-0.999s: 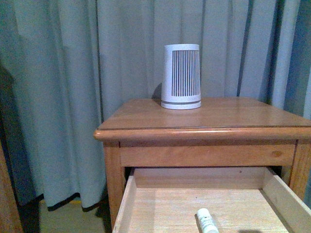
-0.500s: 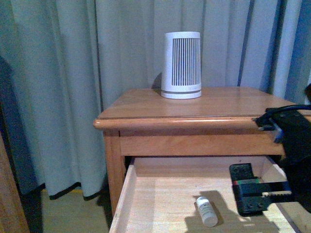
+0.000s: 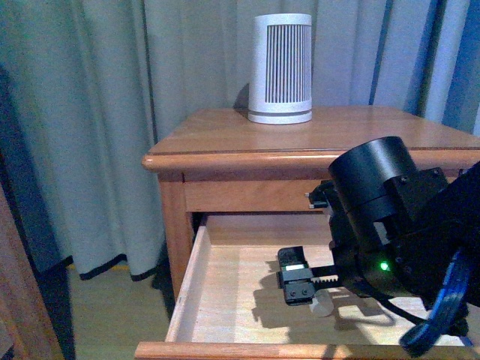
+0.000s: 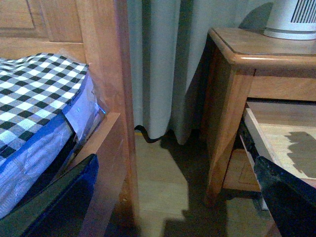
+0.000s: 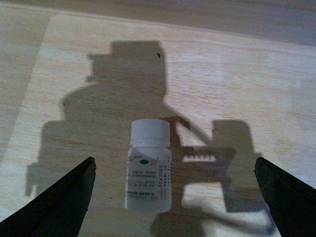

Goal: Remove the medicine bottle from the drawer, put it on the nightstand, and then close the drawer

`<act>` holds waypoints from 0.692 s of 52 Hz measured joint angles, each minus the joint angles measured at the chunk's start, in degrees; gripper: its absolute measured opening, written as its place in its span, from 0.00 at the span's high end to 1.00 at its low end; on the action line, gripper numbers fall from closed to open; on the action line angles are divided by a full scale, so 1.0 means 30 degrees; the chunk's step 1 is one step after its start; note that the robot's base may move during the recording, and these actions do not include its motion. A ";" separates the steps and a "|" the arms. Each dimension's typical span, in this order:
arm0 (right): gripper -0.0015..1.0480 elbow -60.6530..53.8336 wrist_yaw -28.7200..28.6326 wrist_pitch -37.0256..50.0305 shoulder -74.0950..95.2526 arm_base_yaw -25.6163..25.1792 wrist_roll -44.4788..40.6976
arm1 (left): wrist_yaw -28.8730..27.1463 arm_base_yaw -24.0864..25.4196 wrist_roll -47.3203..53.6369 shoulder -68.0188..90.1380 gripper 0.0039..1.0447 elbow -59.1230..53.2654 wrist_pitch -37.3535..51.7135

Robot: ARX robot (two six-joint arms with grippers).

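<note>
The nightstand point(image 3: 225, 139) stands ahead with its upper drawer point(image 3: 189, 289) pulled out, pale wood inside. The medicine bottle point(image 5: 149, 168) lies on its side on the drawer floor, cap pointing away from the wrist camera. In the front view only a white end of the medicine bottle point(image 3: 324, 304) shows beneath the black right arm. My right gripper point(image 3: 295, 275) hovers open inside the drawer, and in its wrist view the right gripper point(image 5: 175, 200) straddles the bottle without touching it. My left gripper point(image 4: 175, 207) is open over the floor beside the nightstand point(image 4: 232, 64), holding nothing.
A white slatted cylinder point(image 3: 280, 69) stands at the back of the nightstand top. Grey curtains point(image 3: 112, 112) hang behind. To the left are a wooden bed post point(image 4: 106, 74) and a checked blanket point(image 4: 34, 98), with a floor gap between bed and nightstand.
The right arm has come in from the right and moved left and down into the open drawer, over the bottle. The front view has tilted downward, showing more of the drawer.
</note>
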 joint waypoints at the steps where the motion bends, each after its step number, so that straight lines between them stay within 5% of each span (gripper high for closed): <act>1: 0.07 0.0153 0.0058 0.0022 0.0248 0.0007 0.0051 | 0.0000 0.0000 0.0007 0.0000 0.06 0.0000 0.0000; 20: 0.07 0.1953 0.0226 0.0517 0.2790 0.0022 0.0393 | 0.0000 0.0000 0.0007 0.0000 0.06 0.0000 0.0000; 36: 0.49 0.2426 0.0051 0.0590 0.3279 0.0109 0.0918 | 0.0000 0.0000 0.0007 0.0000 0.06 0.0000 -0.0007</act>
